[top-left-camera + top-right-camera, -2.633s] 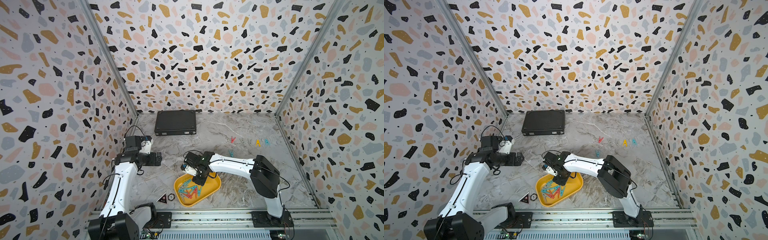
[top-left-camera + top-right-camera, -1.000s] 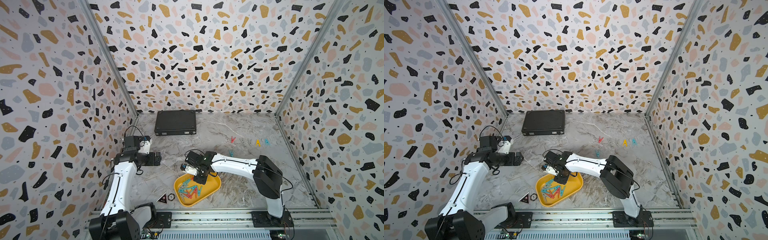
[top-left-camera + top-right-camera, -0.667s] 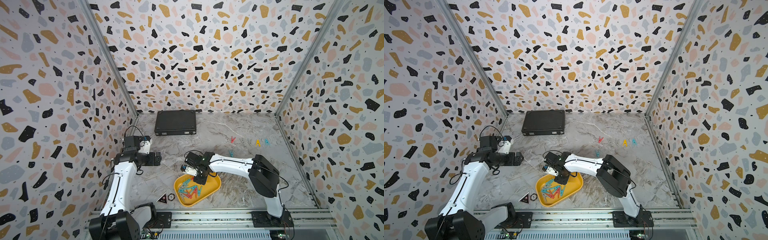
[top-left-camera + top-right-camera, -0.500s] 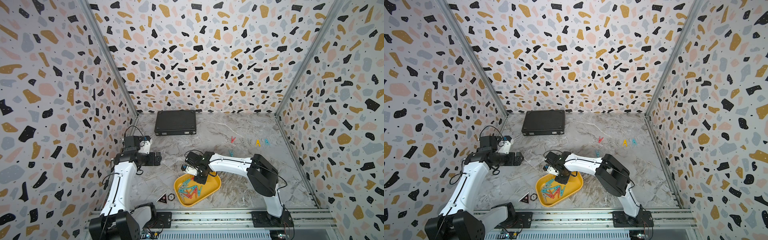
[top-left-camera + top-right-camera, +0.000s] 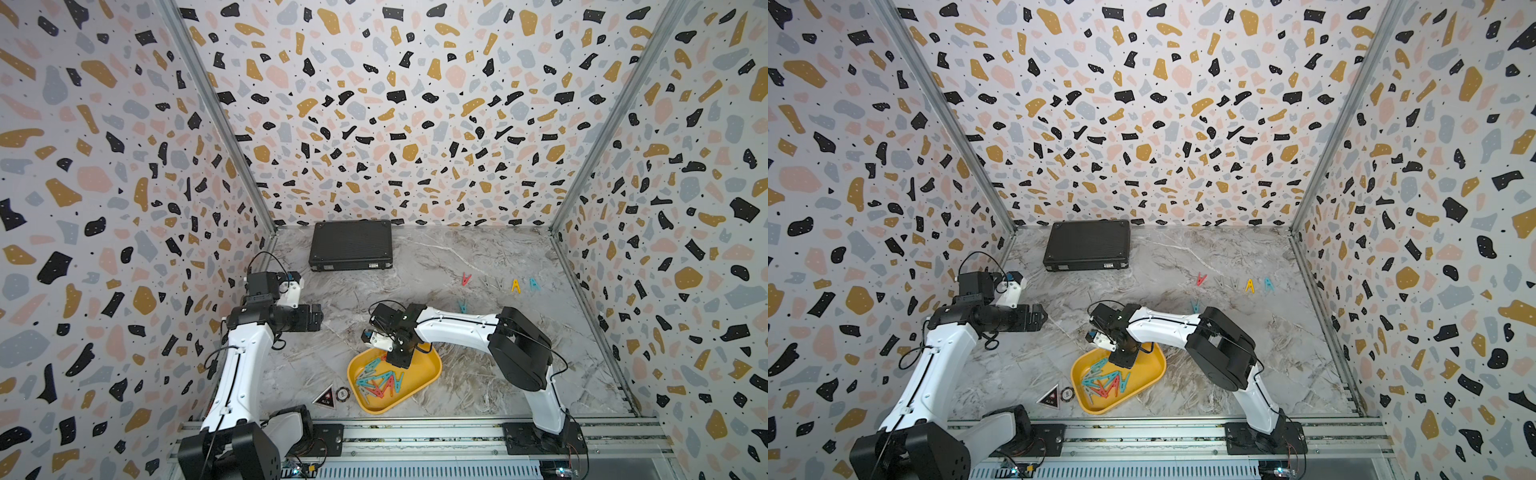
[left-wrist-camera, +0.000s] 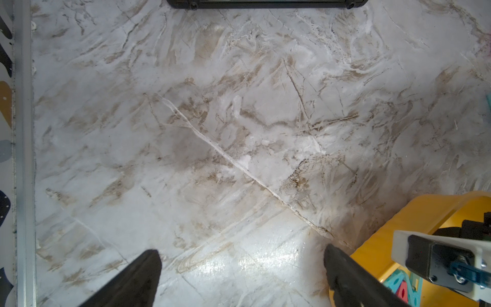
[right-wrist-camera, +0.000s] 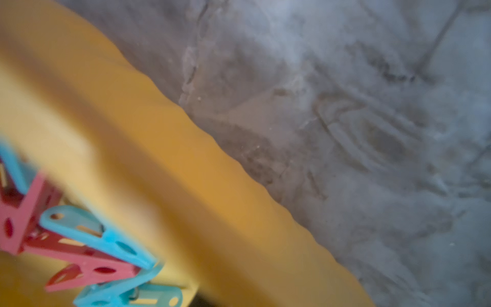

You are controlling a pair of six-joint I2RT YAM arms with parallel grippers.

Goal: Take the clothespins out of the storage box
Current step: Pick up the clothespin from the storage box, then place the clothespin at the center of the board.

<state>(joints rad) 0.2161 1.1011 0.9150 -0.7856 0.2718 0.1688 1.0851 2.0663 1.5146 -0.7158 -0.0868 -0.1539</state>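
Clothespins (image 5: 380, 381): storage box (image 5: 430, 362) | marble tabletop (image 5: 457, 257) | terrazzo walls (image 5: 395, 104) | left jaws wide | right jaws unclear

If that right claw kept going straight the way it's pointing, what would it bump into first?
Probably the clothespins heaped in the storage box under the right gripper, or its floor; depth is unclear.

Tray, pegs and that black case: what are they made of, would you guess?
Tray: likely moulded plastic, smooth with a dull sheen, one piece with rounded corners. Pegs: coloured plastic, flat with punched-out slots, seen close in the right wrist view. Case: black, finely ribbed lid, pale latches; plastic or metal shell, unclear.
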